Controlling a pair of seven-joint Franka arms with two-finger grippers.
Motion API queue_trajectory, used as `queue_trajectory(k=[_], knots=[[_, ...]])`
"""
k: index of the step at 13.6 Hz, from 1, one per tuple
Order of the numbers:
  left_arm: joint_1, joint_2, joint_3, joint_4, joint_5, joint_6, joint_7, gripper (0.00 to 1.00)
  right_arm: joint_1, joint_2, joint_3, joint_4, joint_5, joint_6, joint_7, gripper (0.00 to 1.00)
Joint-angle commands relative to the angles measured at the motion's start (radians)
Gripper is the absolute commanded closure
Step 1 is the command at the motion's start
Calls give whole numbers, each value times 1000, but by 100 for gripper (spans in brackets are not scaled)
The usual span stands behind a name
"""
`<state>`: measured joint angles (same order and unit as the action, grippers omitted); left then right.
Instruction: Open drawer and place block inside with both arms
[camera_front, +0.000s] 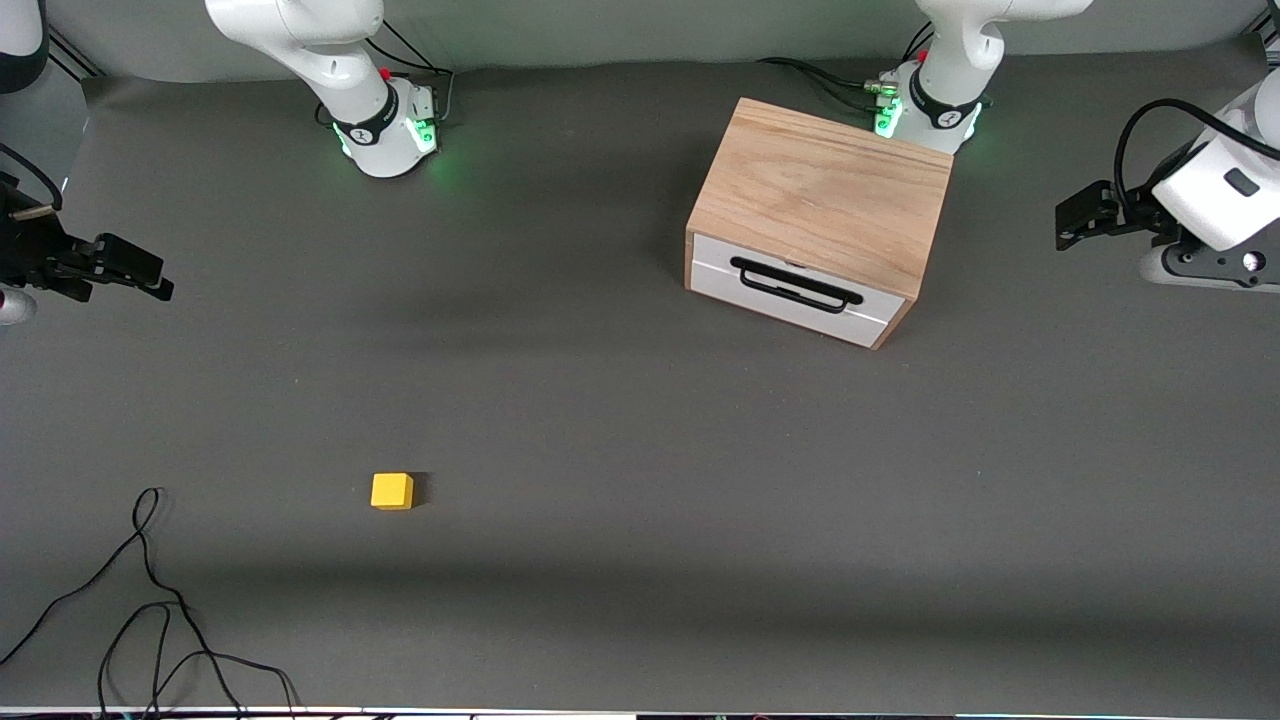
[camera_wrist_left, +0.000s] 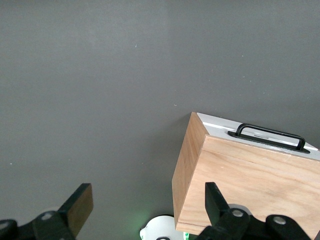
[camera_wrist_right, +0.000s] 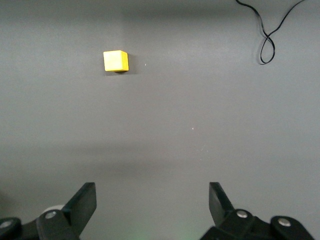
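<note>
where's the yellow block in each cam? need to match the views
Front view: the block lies on bare mat toward the right arm's end of the table, nearer the camera than the wooden box.
Left wrist view: not in it; the wooden box, mat and part of a white arm's base show.
Right wrist view: the block lies alone on the mat.
Shared landmark: the looped black cable, in the front and right wrist views.

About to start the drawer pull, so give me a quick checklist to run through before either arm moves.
1. Drawer shut, handle unobstructed: ok.
2. Left gripper open, empty, up by the wooden box: ok.
3. Right gripper open, empty, over bare table: ok.
4. Block free on the table, nearer the front camera than the box: ok.
5. Loose cable apart from the block: ok.
</note>
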<state>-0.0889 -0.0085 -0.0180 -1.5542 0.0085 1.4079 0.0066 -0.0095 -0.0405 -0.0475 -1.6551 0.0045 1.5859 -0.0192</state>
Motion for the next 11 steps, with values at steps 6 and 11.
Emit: queue_trajectory(k=[6, 11], knots=[[0, -10, -2, -9, 7, 0, 13, 0, 6, 16, 2, 31, -20, -24, -8, 0], [-2, -10, -3, -9, 5, -3, 13, 0, 22, 25, 5, 35, -9, -23, 18, 0]])
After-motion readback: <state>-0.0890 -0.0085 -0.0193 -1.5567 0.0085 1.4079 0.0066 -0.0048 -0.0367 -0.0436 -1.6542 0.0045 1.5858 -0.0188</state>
